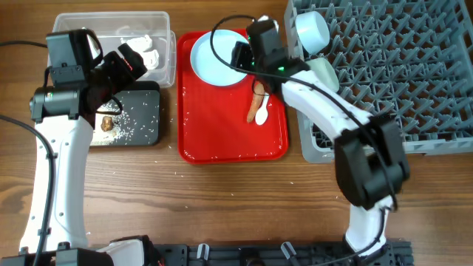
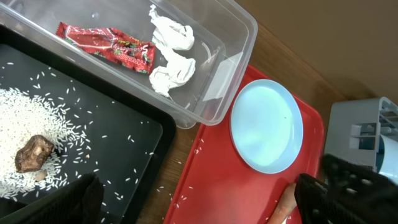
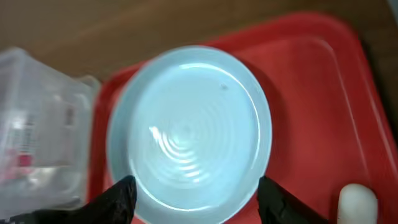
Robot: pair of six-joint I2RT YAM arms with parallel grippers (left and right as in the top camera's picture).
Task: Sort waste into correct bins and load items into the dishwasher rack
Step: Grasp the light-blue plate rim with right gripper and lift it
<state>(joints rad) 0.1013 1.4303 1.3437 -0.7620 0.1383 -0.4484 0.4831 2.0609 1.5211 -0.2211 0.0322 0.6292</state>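
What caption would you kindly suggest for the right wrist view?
Right gripper open above the pale blue plate on the red tray.

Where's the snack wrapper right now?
Left wrist view: the red-and-white snack wrapper lies inside the clear bin on the robot's left, just left of the crumpled tissue, with the black bin alongside.

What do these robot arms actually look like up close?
The left arm and right arm have white shells joined by chunky black joints. Thin black cables loop along them. A small green light glows near the right wrist. The jaws are black.
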